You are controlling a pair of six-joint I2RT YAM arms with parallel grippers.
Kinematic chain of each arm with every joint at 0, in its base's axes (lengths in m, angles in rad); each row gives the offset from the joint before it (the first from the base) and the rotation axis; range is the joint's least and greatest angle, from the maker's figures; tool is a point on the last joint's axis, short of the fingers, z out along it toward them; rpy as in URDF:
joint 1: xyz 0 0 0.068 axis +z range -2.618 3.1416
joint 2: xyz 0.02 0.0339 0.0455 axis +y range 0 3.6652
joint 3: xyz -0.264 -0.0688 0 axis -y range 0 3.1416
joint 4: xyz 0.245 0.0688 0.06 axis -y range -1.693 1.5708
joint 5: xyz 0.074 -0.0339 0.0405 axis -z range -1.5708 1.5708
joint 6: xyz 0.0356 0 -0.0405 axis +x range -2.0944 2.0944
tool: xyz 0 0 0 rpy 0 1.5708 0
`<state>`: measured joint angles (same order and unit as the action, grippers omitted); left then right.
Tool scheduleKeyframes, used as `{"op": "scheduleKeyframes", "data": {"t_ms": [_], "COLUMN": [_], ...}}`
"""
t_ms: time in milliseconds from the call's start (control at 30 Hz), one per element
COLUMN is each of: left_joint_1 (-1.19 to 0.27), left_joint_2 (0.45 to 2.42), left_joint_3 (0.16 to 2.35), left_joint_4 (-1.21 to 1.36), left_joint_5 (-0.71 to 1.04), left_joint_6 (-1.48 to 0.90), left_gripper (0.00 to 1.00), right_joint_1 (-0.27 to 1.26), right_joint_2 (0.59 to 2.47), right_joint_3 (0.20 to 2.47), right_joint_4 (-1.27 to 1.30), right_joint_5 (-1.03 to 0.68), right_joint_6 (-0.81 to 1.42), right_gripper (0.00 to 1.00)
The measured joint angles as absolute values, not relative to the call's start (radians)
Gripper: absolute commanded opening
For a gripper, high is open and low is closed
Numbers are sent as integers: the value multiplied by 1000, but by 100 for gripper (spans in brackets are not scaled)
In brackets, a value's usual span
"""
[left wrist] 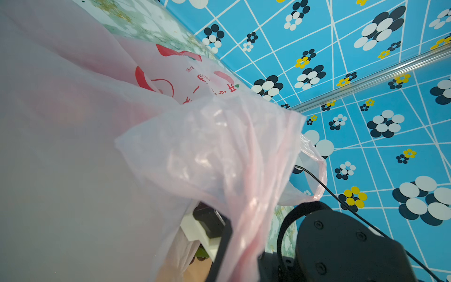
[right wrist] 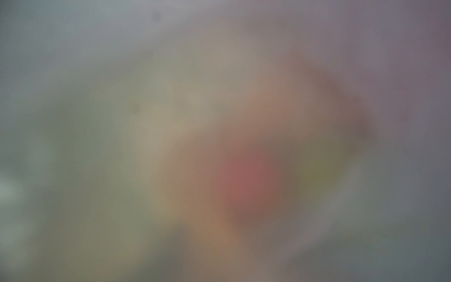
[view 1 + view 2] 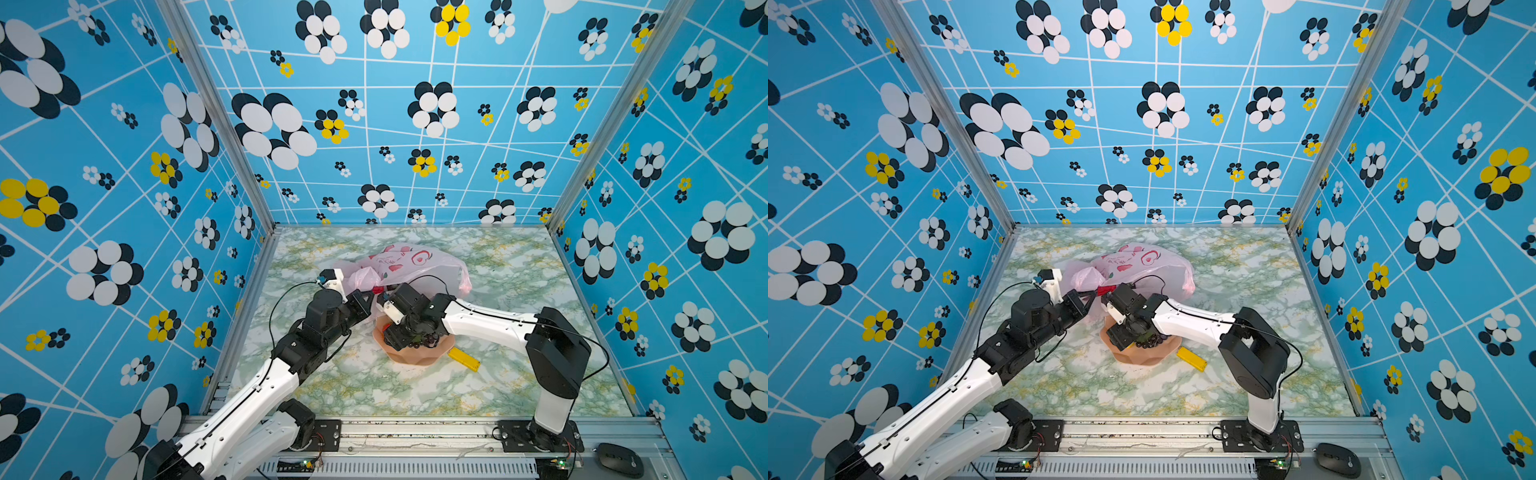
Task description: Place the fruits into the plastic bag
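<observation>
Left gripper (image 3: 372, 297) is clamped shut on a bunched edge of the plastic bag (image 3: 415, 266), the thin film gathered against its black fingers (image 1: 223, 241). Over the salmon plate (image 3: 419, 358) the right gripper (image 3: 395, 338) points down, close above the dark grapes (image 3: 1148, 343); I cannot tell how far its jaws stand apart (its own wrist hides them from above). Pale pink, translucent and crinkled, the bag lies on the marbled table (image 3: 519, 374) just behind the plate, red heart prints facing up. Only the left wrist view shows the pinched folds and a loop handle up close. The right wrist view is all blur, a reddish patch beside a yellow-green one. Both top views show a yellow block (image 3: 463, 359) beside the plate.
</observation>
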<state>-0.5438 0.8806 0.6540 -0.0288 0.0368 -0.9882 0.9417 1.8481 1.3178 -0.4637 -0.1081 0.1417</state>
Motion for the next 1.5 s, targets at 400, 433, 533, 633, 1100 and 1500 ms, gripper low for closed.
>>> {"op": "scheduleKeyframes", "data": {"t_ms": [400, 433, 533, 633, 1100, 1500], "left_joint_1": [-544, -544, -544, -544, -544, -545], "left_joint_2": [870, 870, 881, 900, 913, 910], "left_joint_3": [656, 656, 658, 661, 670, 670], "left_joint_4": [-30, -30, -27, -22, -22, -22], "left_joint_5": [36, 36, 37, 38, 45, 45], "left_joint_6": [-987, -988, -988, -988, -1004, -1010], "left_gripper": [0, 0, 0, 0, 0, 0], "right_joint_1": [915, 915, 915, 915, 913, 823], "right_joint_2": [1918, 1918, 1919, 1921, 1912, 1671], "right_joint_3": [1370, 1370, 1370, 1370, 1347, 1252], "right_joint_4": [-470, -472, -478, -484, -459, -345], "right_joint_5": [-181, -187, -198, -207, -205, -366], "right_joint_6": [150, 150, 149, 146, 176, 356], "right_gripper": [62, 63, 67, 67, 43, 42]}}
